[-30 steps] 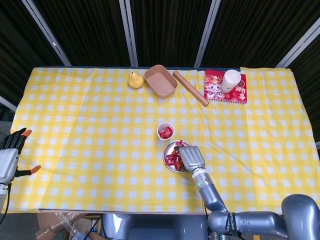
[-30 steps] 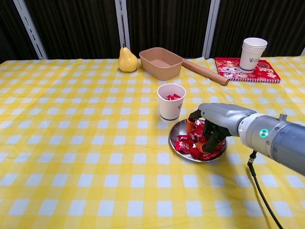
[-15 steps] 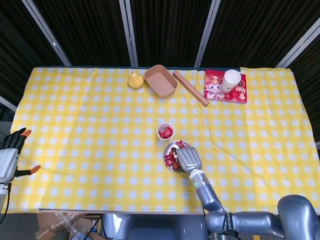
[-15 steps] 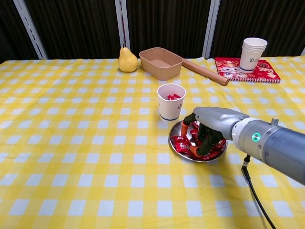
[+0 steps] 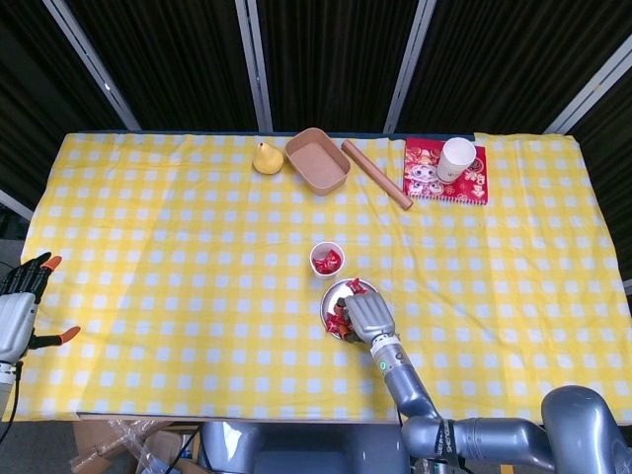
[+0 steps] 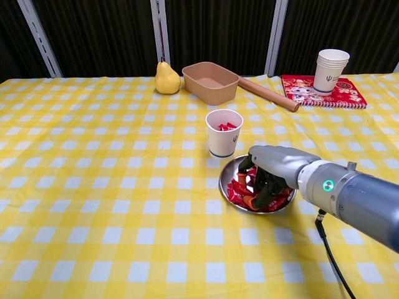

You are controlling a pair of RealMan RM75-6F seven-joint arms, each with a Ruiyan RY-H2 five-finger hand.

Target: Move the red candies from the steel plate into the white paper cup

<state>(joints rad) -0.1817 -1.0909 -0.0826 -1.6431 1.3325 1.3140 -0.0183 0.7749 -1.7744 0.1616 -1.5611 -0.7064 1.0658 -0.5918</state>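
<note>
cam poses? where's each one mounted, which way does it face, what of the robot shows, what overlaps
Head view: high above the near table edge, looking steeply down on the whole yellow checked table; shows the left hand idle at the table's left edge, and the right hand and arm over the steel plate.
Chest view: low, at the near edge, looking obliquely down across the table to the dark curtain; shows only the right hand and forearm.
Shared: right hand, steel plate, red candies, white paper cup, pear.
</note>
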